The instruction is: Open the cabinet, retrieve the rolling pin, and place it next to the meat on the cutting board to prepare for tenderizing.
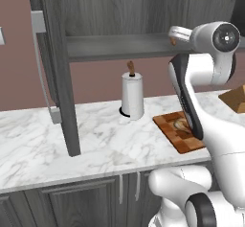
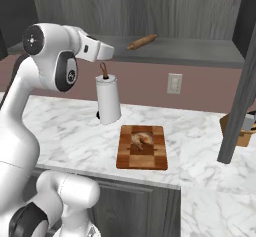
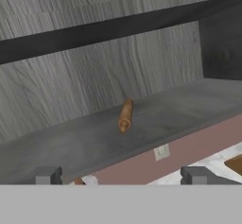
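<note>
With the big dark grey wood-grain wall cabinet standing open, I am on the retrieval step: the slim tan wooden rolling pin lies alone on the cabinet's flat grey shelf, slanted, one rounded end turned toward my hand camera. My two-finger gripper hangs in front of that shelf with its dark tips spread wide apart and nothing between them, short of the pin. As I judge it, the next move calls for pushing forward over the shelf edge, lining the open jaws across the pin's narrow round barrel, and closing gently, since a smooth cylinder can roll away on a hard flat surface. Below the shelf, on the glossy white veined marble counter, sits the reddish-brown checkered wooden cutting board with the small pale tan curled lump of meat near its middle. A white paper-towel roll on a brown-topped spindle stands just beside the board, under the shelf.
</note>
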